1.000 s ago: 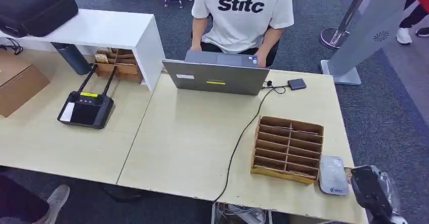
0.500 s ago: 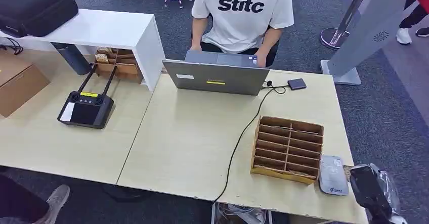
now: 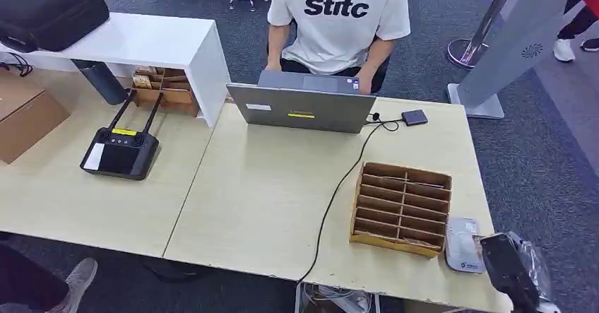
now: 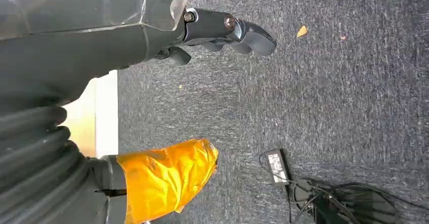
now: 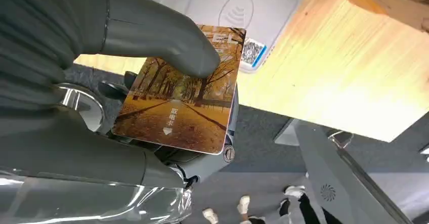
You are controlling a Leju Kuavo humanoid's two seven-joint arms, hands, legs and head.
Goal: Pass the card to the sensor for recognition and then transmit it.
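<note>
My right hand [image 3: 510, 270] is at the table's front right corner, just right of the white card sensor [image 3: 463, 245]. In the right wrist view this hand [image 5: 152, 47] pinches a card [image 5: 182, 102] printed with an autumn tree avenue, thumb pressed on its face. One corner of the card overlaps the edge of the white sensor [image 5: 238, 6], which carries a wave symbol. My left hand [image 4: 222, 29] hangs over the grey carpet with its fingers curled and nothing in them.
A wooden slotted organizer [image 3: 400, 208] stands just left of the sensor. A black cable [image 3: 339, 186] runs from the laptop [image 3: 301, 107] to the front edge. A person [image 3: 337, 16] sits behind the laptop. A black remote controller [image 3: 119, 152] lies on the left table.
My right hand has shifted slightly left, closer to the sensor, now covering part of its right edge. Everything else stays put.
</note>
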